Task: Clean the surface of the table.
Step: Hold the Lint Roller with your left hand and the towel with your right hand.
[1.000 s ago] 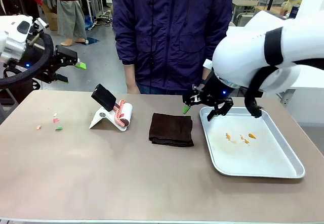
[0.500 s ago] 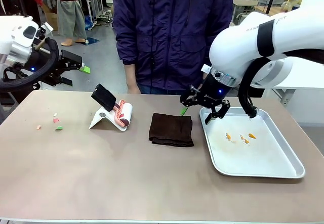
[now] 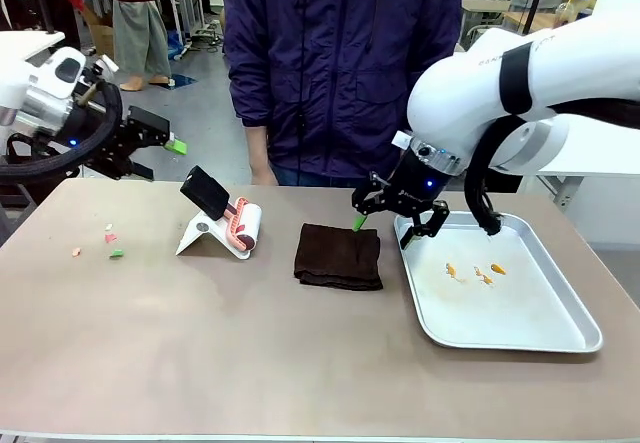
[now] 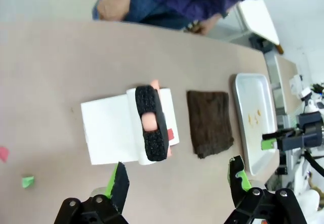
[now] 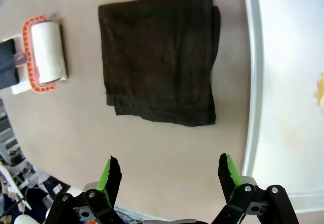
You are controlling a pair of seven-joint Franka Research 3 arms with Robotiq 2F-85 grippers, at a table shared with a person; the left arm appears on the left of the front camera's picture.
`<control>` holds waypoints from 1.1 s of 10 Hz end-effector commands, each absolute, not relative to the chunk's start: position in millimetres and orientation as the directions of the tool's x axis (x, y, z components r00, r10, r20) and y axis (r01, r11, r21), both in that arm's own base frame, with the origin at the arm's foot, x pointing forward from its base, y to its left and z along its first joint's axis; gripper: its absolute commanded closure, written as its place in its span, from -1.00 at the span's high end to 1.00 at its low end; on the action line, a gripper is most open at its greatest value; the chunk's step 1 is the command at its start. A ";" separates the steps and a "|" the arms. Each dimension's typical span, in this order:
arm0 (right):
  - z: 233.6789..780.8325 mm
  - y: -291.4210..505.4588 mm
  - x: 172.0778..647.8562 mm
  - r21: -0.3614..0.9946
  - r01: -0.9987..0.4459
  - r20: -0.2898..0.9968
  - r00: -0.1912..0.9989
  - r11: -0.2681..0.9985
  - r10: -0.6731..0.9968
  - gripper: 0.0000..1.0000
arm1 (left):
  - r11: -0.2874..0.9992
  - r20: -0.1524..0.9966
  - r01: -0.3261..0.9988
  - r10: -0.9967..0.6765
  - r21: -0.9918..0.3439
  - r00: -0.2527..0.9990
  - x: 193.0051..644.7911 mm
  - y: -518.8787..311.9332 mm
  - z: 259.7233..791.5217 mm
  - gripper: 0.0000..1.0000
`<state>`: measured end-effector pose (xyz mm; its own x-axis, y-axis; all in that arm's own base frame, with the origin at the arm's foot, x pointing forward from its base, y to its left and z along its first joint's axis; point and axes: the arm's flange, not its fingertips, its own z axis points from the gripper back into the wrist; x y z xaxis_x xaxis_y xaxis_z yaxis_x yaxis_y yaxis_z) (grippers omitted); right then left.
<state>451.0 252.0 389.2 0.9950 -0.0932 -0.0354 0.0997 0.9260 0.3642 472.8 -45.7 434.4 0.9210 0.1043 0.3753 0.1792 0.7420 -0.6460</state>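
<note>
The brownish table (image 3: pixel 250 343) carries a folded dark brown cloth (image 3: pixel 339 256) at its middle. Left of the cloth, a lint roller (image 3: pixel 243 227) leans on a white stand (image 3: pixel 200 235). Small red and green scraps (image 3: pixel 111 238) lie at the far left. My right gripper (image 3: pixel 384 228) hangs open and empty just above the cloth's far right corner, with the cloth (image 5: pixel 159 57) ahead of its fingers (image 5: pixel 111 176). My left gripper (image 3: pixel 158 158) is open and empty, up in the air beyond the table's left far edge, looking down on the roller (image 4: pixel 152 125).
A silver tray (image 3: pixel 585 328) with a few orange crumbs (image 3: pixel 472 272) sits at the right, close beside the cloth. A person in a dark purple jacket (image 3: pixel 340 63) stands at the far edge, directly behind the cloth and the roller.
My right gripper has moved left from the tray's far corner toward the cloth. My left gripper has drifted right, toward the roller stand. Both stay open.
</note>
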 end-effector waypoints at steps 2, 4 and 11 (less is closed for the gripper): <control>365.5 263.0 486.0 0.358 0.095 -0.093 0.994 0.929 -0.065 1.00 | 0.761 0.296 0.151 0.056 -0.630 0.954 503.9 -56.2 430.1 1.00; 351.8 275.5 492.6 0.335 0.106 -0.122 0.990 0.936 -0.068 1.00 | 0.760 0.243 0.147 0.015 -0.633 0.970 523.7 -71.0 417.1 1.00; 318.9 286.6 511.3 0.231 0.185 -0.079 0.982 0.955 -0.171 1.00 | 0.784 0.161 0.122 -0.028 -0.609 0.987 542.9 -70.4 397.3 1.00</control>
